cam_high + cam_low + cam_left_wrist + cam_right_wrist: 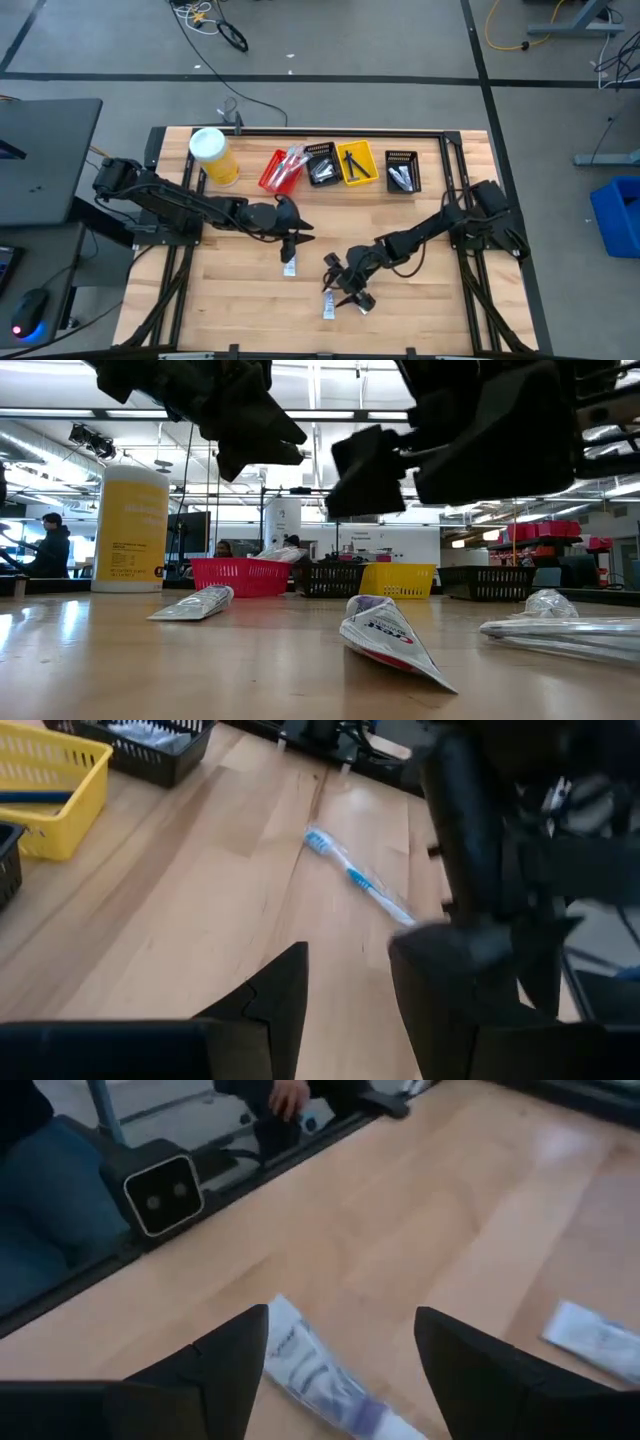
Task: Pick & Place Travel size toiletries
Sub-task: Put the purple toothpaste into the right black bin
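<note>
Risk of a skewed grab: your right hand (pixel 345 290) hovers wide open, holding nothing, over the tube (pixel 310 1370) near the desk's (pixel 420 320) front edge, so descend centred.

Bare wood is lying open across the lower left of the table (pixel 215 300) and along its right side. The yellow canister (pixel 213 156) and the row of bins (pixel 340 165) are blocking the upper edge. Two tubes (pixel 290 265) (pixel 328 305) are cluttering the lower middle.
</note>
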`<action>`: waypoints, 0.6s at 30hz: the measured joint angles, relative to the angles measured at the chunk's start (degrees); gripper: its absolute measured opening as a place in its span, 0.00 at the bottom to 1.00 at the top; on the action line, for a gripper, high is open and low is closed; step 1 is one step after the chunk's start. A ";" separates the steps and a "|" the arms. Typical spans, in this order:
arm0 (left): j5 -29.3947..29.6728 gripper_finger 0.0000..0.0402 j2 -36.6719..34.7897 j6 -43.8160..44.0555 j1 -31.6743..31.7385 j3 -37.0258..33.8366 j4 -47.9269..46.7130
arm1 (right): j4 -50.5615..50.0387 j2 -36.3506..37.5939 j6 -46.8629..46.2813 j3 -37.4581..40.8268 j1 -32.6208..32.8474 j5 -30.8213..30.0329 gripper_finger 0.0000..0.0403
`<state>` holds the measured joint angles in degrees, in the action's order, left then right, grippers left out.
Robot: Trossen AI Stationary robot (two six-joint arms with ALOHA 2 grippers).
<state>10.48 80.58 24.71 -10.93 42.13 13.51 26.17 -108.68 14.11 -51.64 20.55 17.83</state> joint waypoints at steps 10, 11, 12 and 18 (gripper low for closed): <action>0.08 0.39 0.00 2.70 -0.16 0.00 0.70 | -7.22 -5.01 2.00 -4.18 0.02 0.47 0.61; 0.34 0.39 0.00 2.89 -0.16 0.00 0.71 | -6.54 -5.69 2.06 -4.19 0.00 0.39 0.61; 0.41 0.39 0.00 2.92 -0.16 0.00 0.81 | -6.43 -6.29 2.25 -4.21 0.10 0.26 0.61; 0.42 0.39 0.00 2.99 -0.16 0.00 1.55 | -4.48 -9.35 3.90 -4.24 0.22 -1.26 0.62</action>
<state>10.90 80.58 27.70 -11.09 42.13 15.06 21.69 -118.03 18.01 -55.87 20.78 16.57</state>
